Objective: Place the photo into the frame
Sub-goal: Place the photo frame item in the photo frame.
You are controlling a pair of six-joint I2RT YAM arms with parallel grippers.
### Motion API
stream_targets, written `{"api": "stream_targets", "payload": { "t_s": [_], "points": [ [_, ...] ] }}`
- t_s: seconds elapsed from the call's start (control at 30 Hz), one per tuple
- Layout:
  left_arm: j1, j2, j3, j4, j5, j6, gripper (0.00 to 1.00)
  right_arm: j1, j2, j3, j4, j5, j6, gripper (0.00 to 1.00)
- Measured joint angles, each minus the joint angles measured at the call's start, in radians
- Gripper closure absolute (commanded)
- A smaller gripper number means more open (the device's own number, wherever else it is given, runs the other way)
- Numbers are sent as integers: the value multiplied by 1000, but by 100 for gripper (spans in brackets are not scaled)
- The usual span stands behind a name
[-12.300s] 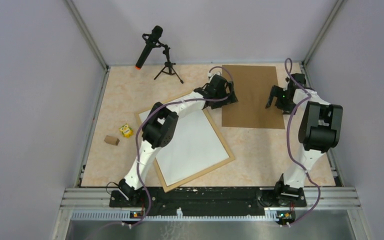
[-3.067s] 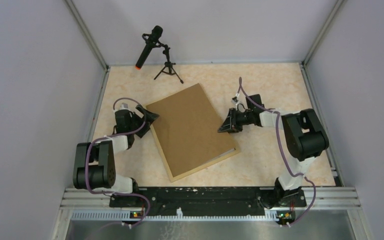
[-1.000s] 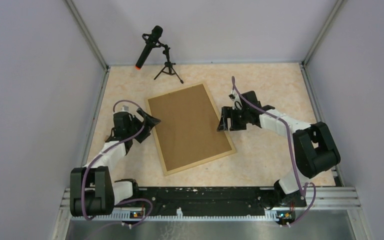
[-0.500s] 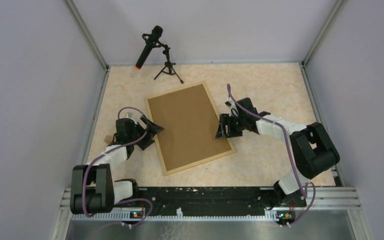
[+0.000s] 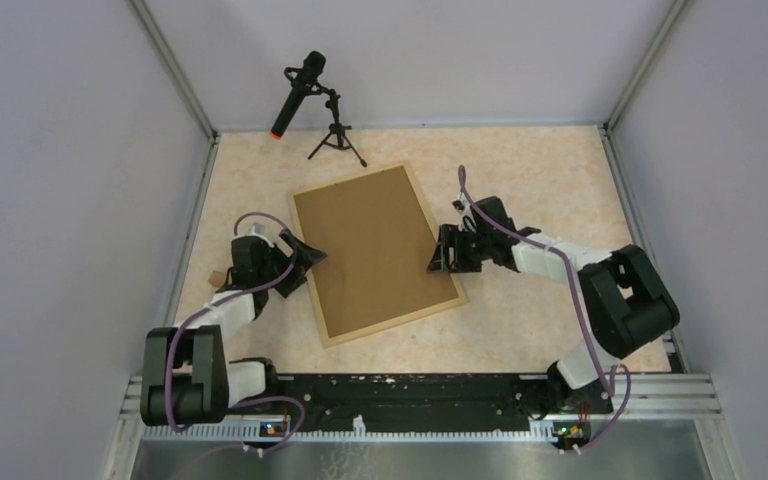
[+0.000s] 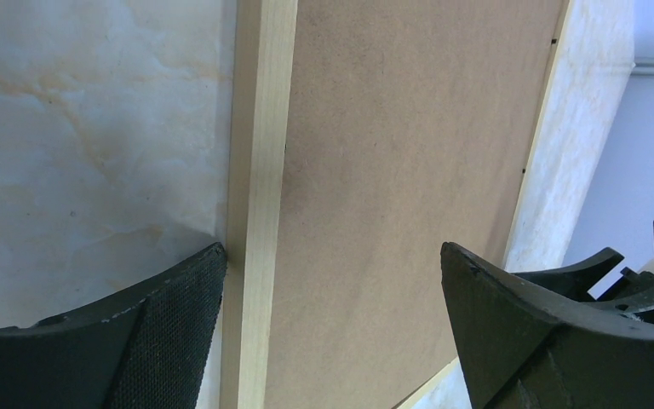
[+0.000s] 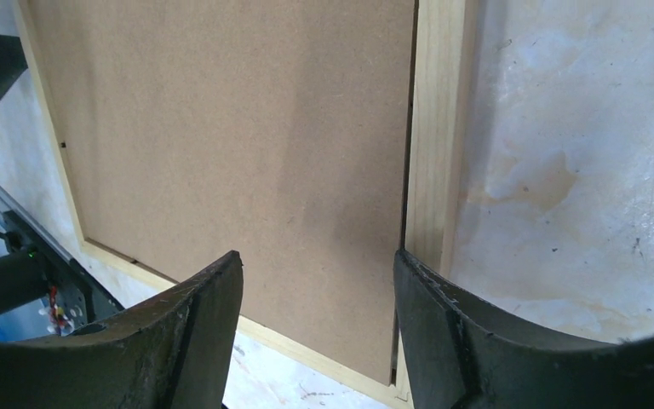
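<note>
Overhead view: a light wooden frame (image 5: 396,319) lies flat and skewed at the middle of a marbled beige desk (image 5: 540,170). A brown backing board (image 5: 375,250) fills it from rail to rail. The left pincer (image 5: 300,258) sits at the frame's left rail and the right pincer (image 5: 438,252) at its right rail, facing each other across the board. Both arms lie low, elbows toward the near edge.

Only this view shows the far end of the desk. A black microphone (image 5: 298,90) stands there on a small tripod (image 5: 336,135), well apart from the frame. A small brown block (image 5: 218,278) lies just left of the left arm, mostly hidden by it.

Left wrist view, close up: the pincer stands wide open and holds nothing. One finger (image 6: 162,332) is on the desk side, right beside the pale rail. The other finger (image 6: 528,341) is over the board, so the rail runs between them. Past the board's far edge, part of the right pincer shows.

Right wrist view: this pincer's fingers are also apart, gripping nothing. One finger (image 7: 179,341) is over the board and the other (image 7: 477,341) overlaps the rail. A thin dark seam separates board and rail. At the top left corner, part of the black left pincer shows across the board.
</note>
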Motion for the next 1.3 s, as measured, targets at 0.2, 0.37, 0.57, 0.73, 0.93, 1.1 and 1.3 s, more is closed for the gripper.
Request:
{"api": "stream_targets", "payload": {
  "t_s": [0.2,0.37,0.57,0.73,0.93,1.1,1.3],
  "points": [
    [0,11,-1,28,-19,5,2,6,-2,-16,57,10,34,38],
    [0,13,-1,38,-27,11,2,29,-2,-19,64,48,31,34],
    [-1,13,-1,38,-29,17,2,58,-11,-13,46,94,16,27],
    [-7,12,0,32,-20,18,2,75,-16,13,-24,127,-4,24],
    [-24,1,0,-3,21,18,2,88,-79,22,-125,174,-23,19],
    [-43,-12,0,-33,39,18,2,87,-131,29,-171,225,-35,12],
    [-118,-47,-5,-89,42,18,2,87,-158,29,-188,251,-36,11]
  ]
}}
